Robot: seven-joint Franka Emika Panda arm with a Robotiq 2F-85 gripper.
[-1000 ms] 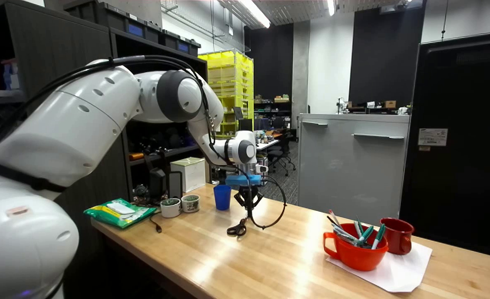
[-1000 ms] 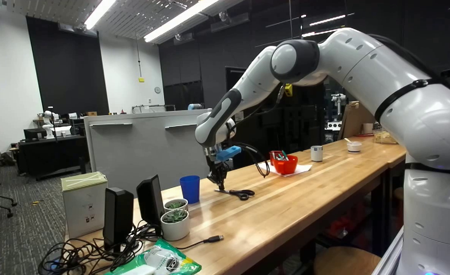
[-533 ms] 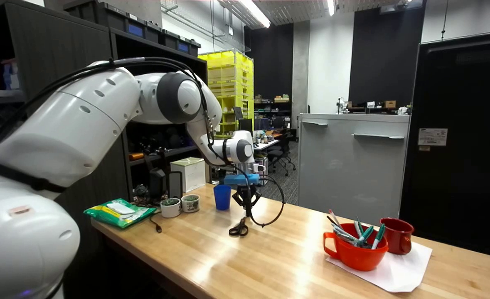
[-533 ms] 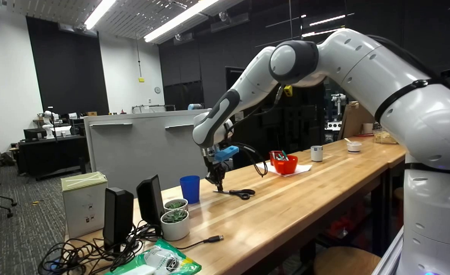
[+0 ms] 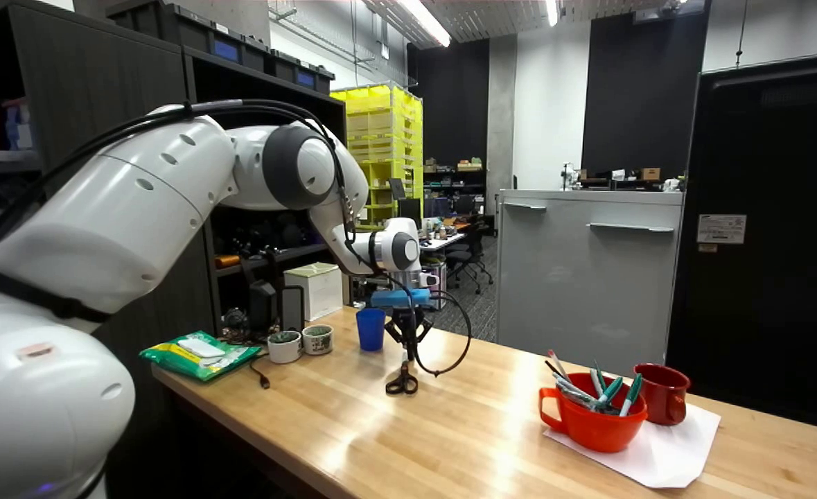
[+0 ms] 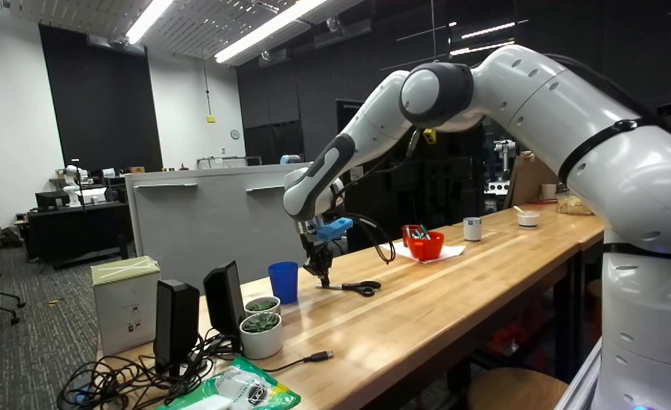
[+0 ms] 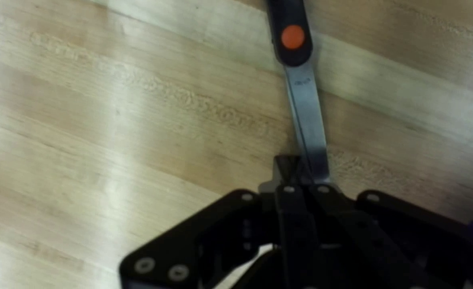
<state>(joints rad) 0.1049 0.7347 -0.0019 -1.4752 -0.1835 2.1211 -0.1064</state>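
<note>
A pair of scissors [image 7: 306, 112] with black handles and an orange pivot dot lies flat on the wooden table. In both exterior views my gripper [image 5: 409, 356] points down at the blade end of the scissors [image 6: 353, 286], low at the tabletop. The wrist view shows my gripper [image 7: 296, 174] with its jaws together. The blade runs along the right side of the fingertips and seems to touch them; its tip is hidden behind the fingers. No grip on the blade is visible. A blue cup [image 6: 283, 283] stands close by the gripper.
Potted succulents [image 6: 261, 336], black speakers [image 6: 176, 324] and a white box [image 5: 314, 291] stand beyond the blue cup. A green packet [image 5: 201, 353] lies at the table's end. A red cup of markers [image 5: 602, 423] and a dark red mug [image 5: 661, 393] sit on white paper.
My gripper has slid a little toward the blue cup. The scissors have turned with it: the blade end shifted the same way, while the handles swung slightly the opposite way in an exterior view.
</note>
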